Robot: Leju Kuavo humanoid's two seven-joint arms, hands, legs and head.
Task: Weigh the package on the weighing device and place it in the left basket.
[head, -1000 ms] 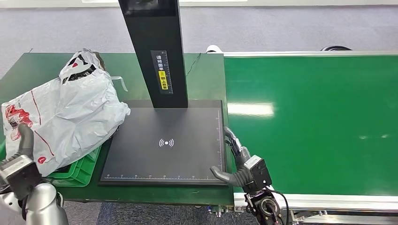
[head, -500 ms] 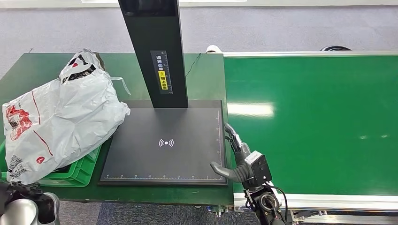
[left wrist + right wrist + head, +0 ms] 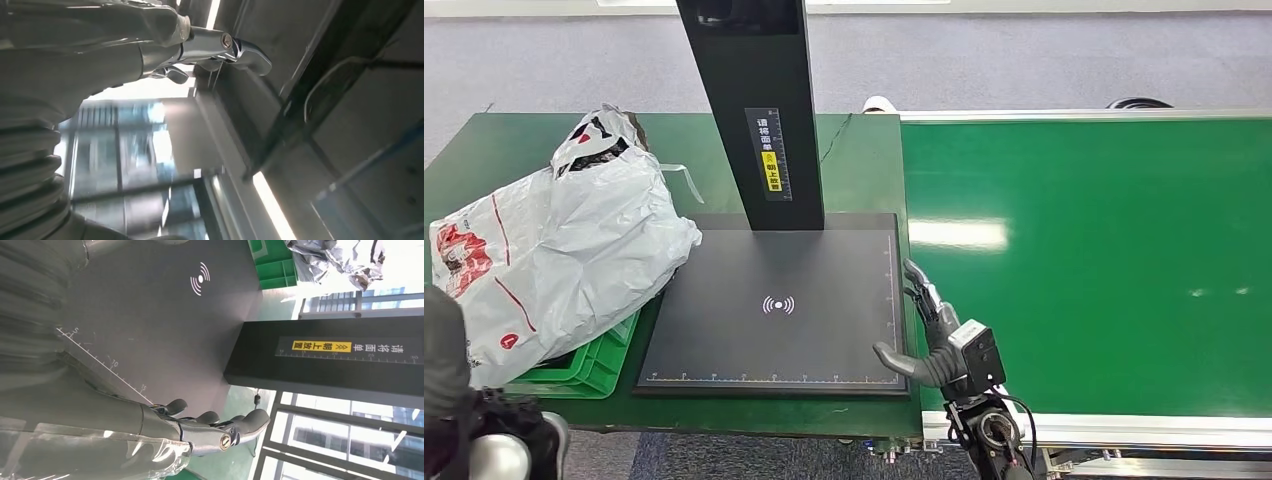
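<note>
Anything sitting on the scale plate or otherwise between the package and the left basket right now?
Nothing visible does. The package already lies on the green basket, spilling over its rim. The scale plate is bare. The right hand rests open at the plate's right edge, holding nothing.

Parcel-sorting station: conveyor belt (image 3: 1084, 260), weighing device (image 3: 774, 300)

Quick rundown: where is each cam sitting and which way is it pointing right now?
Head view: high on the body, looking forward and down at the scale platform, package on the green basket and conveyor belt; right hand at the platform's edge.
Left wrist view: behind the left hand, aimed upward at ceiling lights and windows.
Right wrist view: behind the right hand, facing across the platform toward the scale column.
Head and right wrist views share platform, column, basket, package.
</note>
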